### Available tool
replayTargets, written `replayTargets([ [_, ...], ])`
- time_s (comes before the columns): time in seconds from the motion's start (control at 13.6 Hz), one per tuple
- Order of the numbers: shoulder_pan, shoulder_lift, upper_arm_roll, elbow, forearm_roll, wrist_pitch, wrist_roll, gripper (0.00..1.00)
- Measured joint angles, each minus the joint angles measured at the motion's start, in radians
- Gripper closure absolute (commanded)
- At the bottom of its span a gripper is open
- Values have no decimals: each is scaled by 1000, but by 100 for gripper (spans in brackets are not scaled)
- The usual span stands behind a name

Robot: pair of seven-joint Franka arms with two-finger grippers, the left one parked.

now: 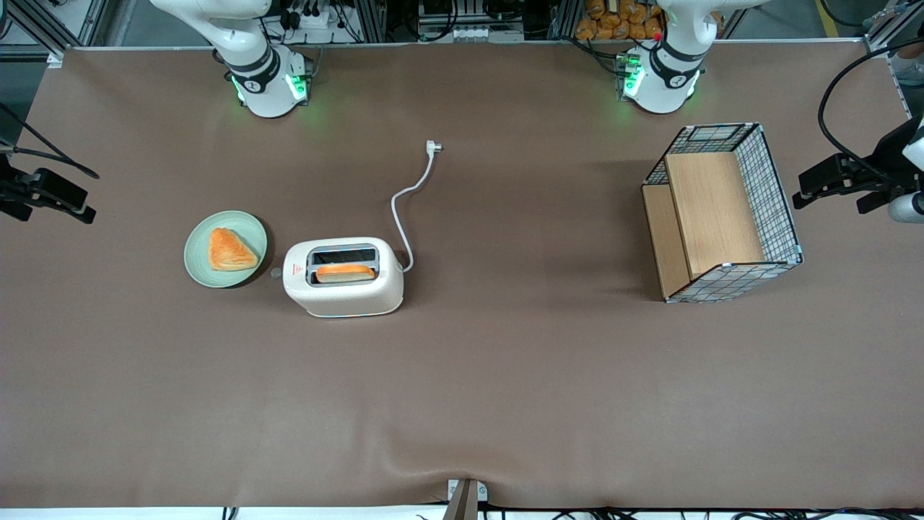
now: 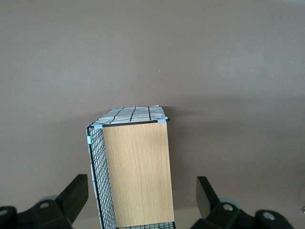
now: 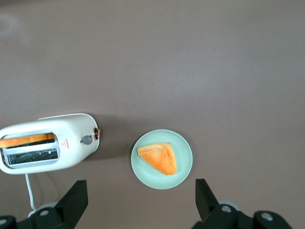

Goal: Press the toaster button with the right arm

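- The brown table [image 1: 505, 390] nearest the front camera lies bare, a broad open run up to the toaster.
- The toaster [image 1: 343, 277] stands on the table toward the working arm's end, a slice of toast [image 1: 345, 272] in the slot nearer the camera and a red triangle sticker [image 1: 295, 270] on top.
- The toaster button [image 1: 275, 274] juts from the narrow end by that sticker, facing the green plate [image 1: 193, 261]; in the right wrist view it shows as a small grey knob [image 3: 86, 140] close to a second brassy fitting on the same end.
- The plate holds a triangular pastry [image 1: 231, 250] and sits just beside the button end, so the gap there is narrow.
- The gripper [image 1: 54, 193] hangs at the table's edge, well apart from the toaster, jaws spread wide with nothing between them [image 3: 138, 202].
- Judged from this, the task is at its start: the approach is not yet made.
- The next move calls for carrying the gripper over and down to the button end, best with the fingers brought together, then pressing the knob without clipping the plate rim.
- The white cord [image 1: 404, 202] trails from the toaster's other narrow end to its plug [image 1: 433, 146], farther from the camera and clear of the approach.
- A wire basket with wooden panels [image 1: 722, 213] lies well off toward the parked arm's end.
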Motion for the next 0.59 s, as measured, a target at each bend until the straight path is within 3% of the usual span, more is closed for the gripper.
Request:
replayTargets([
  [0.22, -10, 0, -1, 1, 61, -2, 2, 0],
  [0.59, -48, 11, -2, 0, 77, -14, 2, 0],
])
